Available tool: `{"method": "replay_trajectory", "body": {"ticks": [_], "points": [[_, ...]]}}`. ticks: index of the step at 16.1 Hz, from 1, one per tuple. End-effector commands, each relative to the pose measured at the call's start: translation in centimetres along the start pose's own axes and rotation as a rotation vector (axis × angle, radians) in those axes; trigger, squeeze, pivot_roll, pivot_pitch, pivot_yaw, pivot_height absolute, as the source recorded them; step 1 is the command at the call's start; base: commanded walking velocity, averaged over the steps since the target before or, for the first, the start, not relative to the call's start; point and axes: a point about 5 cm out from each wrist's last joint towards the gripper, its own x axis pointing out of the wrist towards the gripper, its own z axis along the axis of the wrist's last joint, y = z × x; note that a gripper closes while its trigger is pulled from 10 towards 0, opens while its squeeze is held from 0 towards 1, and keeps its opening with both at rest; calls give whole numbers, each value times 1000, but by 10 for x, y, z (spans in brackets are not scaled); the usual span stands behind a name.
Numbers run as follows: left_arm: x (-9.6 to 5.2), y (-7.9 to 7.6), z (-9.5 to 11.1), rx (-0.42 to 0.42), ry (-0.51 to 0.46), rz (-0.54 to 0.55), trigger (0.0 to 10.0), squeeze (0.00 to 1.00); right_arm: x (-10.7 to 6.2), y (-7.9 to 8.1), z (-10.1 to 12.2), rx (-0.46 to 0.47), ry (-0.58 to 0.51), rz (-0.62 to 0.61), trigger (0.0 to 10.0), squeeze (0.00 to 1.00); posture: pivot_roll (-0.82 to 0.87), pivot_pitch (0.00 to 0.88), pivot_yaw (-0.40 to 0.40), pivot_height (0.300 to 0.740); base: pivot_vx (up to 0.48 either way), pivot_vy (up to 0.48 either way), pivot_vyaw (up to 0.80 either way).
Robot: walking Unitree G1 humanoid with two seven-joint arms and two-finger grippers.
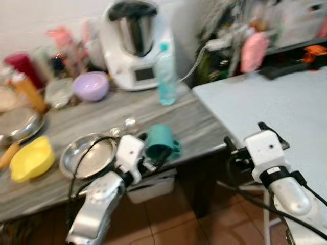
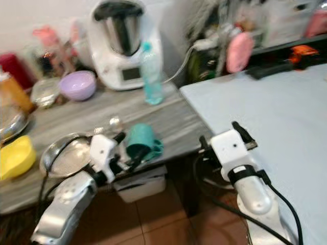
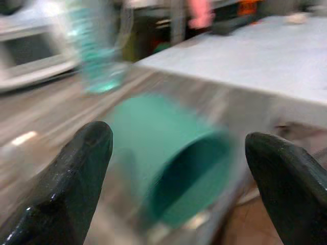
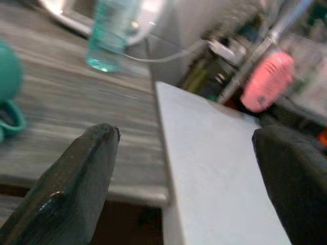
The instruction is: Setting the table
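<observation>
A teal mug point(image 1: 162, 142) lies on its side near the front edge of the grey wooden counter point(image 1: 179, 109). My left gripper point(image 1: 153, 153) reaches it from the front. In the left wrist view the mug point(image 3: 173, 173) lies between the two black fingers point(image 3: 76, 173), which stand wide apart on either side of it; the gripper is open. My right gripper point(image 1: 245, 135) hovers at the near corner of the pale blue table point(image 1: 286, 97), open with nothing between its fingers point(image 4: 76, 189).
A steel plate point(image 1: 87, 155) and a yellow bowl point(image 1: 30, 159) sit left of the mug. Further back stand a purple bowl point(image 1: 91, 85), a water bottle point(image 1: 165, 74) and a white food processor point(image 1: 134, 43). Jars crowd the back left. Tiled floor lies below.
</observation>
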Motion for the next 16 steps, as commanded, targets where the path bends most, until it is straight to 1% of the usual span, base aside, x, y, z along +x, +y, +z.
{"method": "replay_trajectory", "body": {"ticks": [1, 2, 3, 4, 5, 7, 9, 11, 13, 15, 16], "points": [[-3, 6, 2, 28, -12, 43, 10000, 0, 0, 2, -1, -46, -10, 18, 10000, 0, -168, 0, 87, 740, 0, 0, 0], [-4, 8, 1, 38, -11, 59, 10000, 0, -1, 2, -3, -66, -6, 18, 10000, 0, -167, 0, 88, 740, 0, 0, 0], [-8, 13, -2, 51, -3, 103, 10000, 0, -1, 2, -8, -79, 6, 21, 10000, 0, -167, 0, 89, 740, 0, 0, 0], [-9, 15, -3, 54, -2, 111, 10000, 0, -1, 2, -10, -78, 11, 28, 10000, 0, -164, 0, 89, 740, 0, 0, 0], [-11, 15, -4, 61, 7, 106, 10000, 0, 0, 3, -13, -102, 15, 54, 10000, 0, -164, 0, 90, 740, 0, 0, 0], [-11, 12, -5, 70, 8, 76, 10000, 0, 6, -1, -20, -107, 33, 72, 10000, 0, -162, 6, 96, 740, 0, 0, 0], [-10, 10, -2, 97, 1, 52, 10000, 0, 12, -3, -24, -118, 51, 86, 10000, 0, -164, 16, 100, 740, 0, 0, 0], [-9, 8, -2, 87, -3, 48, 10000, 0, 26, -1, -31, -125, 64, 98, 10000, 0, -163, 22, 104, 740, 0, 0, 0], [-9, 7, -1, 86, -4, 46, 10000, 0, 39, 0, -30, -97, 51, 96, 10000, 0, -152, 33, 100, 740, 0, 0, 0], [-12, 8, 0, 89, -6, 54, 10000, 0, 49, 8, -25, -82, 26, 120, 10000, 0, -146, 35, 97, 740, 0, 0, 0], [-14, 10, 0, 93, -8, 68, 10000, 0, 55, 16, -21, -73, 5, 148, 10000, 0, -140, 37, 94, 740, 0, 0, 0]]}}
